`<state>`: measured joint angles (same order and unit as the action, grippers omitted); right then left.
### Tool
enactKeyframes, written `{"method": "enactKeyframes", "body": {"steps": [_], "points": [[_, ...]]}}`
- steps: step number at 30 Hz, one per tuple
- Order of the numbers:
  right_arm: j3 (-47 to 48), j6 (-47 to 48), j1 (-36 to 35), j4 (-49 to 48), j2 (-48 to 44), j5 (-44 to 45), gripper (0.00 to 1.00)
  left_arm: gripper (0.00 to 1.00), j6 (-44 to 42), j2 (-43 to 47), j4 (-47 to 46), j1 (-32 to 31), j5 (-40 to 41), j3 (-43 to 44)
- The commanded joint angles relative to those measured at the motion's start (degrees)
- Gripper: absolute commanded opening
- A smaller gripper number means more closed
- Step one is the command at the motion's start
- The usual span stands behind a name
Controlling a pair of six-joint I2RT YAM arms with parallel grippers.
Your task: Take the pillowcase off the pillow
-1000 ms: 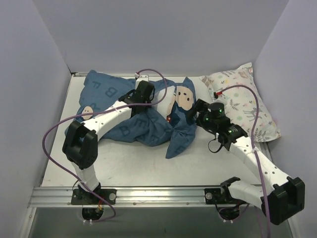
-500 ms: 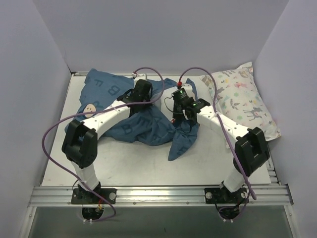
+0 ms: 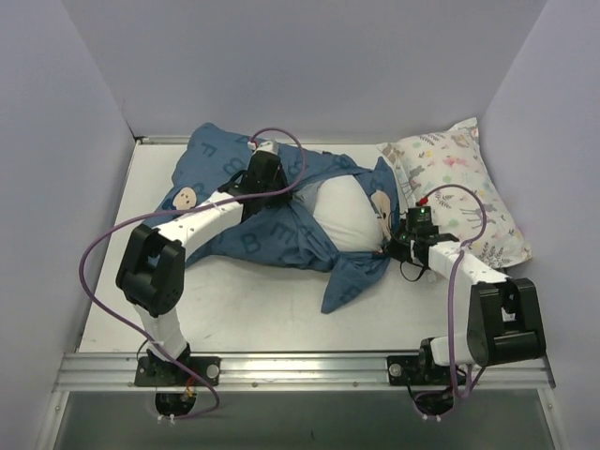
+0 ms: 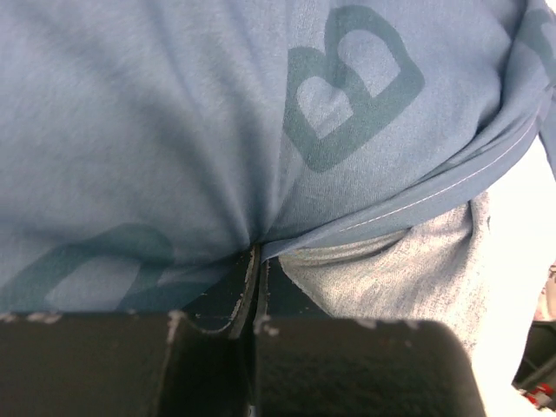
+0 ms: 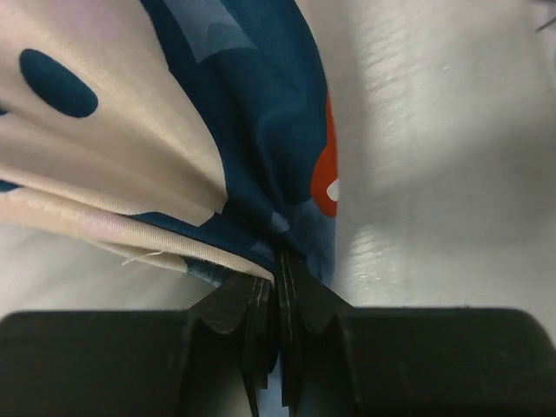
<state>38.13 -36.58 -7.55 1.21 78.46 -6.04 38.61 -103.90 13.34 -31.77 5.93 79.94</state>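
While the overhead view is showing the white pillow bulging from the blue pillowcase on the worktop, my wrist views are showing my left pincer and right pincer each clamping its fabric.

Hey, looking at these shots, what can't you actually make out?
- Top view: the pillowcase hides all of the pillow but a white patch.
- Top view: the fingertips of the left gripper are covered by its own wrist.
- Right wrist view: too close up to show whether the right gripper pinches pillow along with pillowcase.
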Motion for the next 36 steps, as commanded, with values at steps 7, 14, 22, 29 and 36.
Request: {"method": "enactKeyframes", "body": {"steps": [7, 14, 22, 29, 36], "points": [[-0.78, -4.9, -1.32, -4.2, 11.7, -5.11, 0.29, 0.0, -4.93, -1.84, 6.6, 3.83, 2.5, -4.1], [-1.56, -10.0, -6.07, -20.35, 10.76, -17.84, 0.3, 0.0, -11.71, 0.01, 11.7, -1.72, 5.58, 3.19], [-4.38, -25.02, -6.25, -47.96, 7.6, -27.35, 0.23, 0.16, -19.26, 2.47, 18.37, -5.4, 10.14, 13.03], [-0.96, -30.3, -6.95, -54.38, 7.24, -29.55, 0.21, 0.34, -22.7, 4.67, 22.07, -6.46, 9.97, 18.93], [2.82, -29.96, -8.44, -52.28, 7.77, -29.02, 0.21, 0.54, -25.86, 6.78, 25.06, -9.71, 11.47, 24.82]]}}
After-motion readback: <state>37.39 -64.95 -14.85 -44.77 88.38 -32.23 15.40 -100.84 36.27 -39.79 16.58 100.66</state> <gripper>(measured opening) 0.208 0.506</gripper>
